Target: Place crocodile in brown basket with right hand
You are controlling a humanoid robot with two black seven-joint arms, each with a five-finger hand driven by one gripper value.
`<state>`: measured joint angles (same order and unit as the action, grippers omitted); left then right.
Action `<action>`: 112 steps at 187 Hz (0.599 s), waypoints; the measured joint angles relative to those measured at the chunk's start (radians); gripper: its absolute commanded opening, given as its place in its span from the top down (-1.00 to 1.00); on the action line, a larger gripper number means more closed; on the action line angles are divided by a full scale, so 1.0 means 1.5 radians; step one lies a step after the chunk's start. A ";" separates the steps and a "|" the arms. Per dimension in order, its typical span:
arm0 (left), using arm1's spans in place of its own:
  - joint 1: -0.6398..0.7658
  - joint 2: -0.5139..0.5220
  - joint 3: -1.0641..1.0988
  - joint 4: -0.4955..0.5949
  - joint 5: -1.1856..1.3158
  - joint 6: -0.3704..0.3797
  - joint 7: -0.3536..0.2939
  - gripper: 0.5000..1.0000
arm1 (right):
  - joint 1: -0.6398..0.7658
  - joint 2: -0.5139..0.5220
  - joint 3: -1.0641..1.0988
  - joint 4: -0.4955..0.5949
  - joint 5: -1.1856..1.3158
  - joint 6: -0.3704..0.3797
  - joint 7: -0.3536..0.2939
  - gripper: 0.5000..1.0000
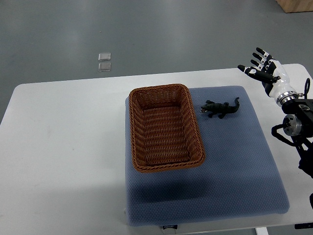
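Observation:
A small dark green crocodile lies on the blue mat just right of the brown wicker basket, head toward the basket and tail pointing up-right. The basket is rectangular and has nothing in it. My right hand hovers at the table's far right edge, up and to the right of the crocodile, well apart from it. Its fingers are spread and hold nothing. The left arm does not show.
A blue padded mat covers the right half of the white table; basket and crocodile both rest on it. Two small clear squares lie on the grey floor beyond the table. A wooden box corner shows at top right.

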<state>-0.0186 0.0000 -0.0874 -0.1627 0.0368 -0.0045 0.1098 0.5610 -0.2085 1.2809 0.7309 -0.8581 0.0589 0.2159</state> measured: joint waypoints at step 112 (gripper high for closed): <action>0.000 0.000 0.000 -0.002 0.000 0.001 -0.001 -1.00 | 0.004 -0.008 -0.006 0.000 -0.001 0.002 -0.003 -0.75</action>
<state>-0.0184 0.0000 -0.0880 -0.1657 0.0368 -0.0029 0.1089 0.5678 -0.2209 1.2720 0.7313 -0.8590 0.0614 0.2117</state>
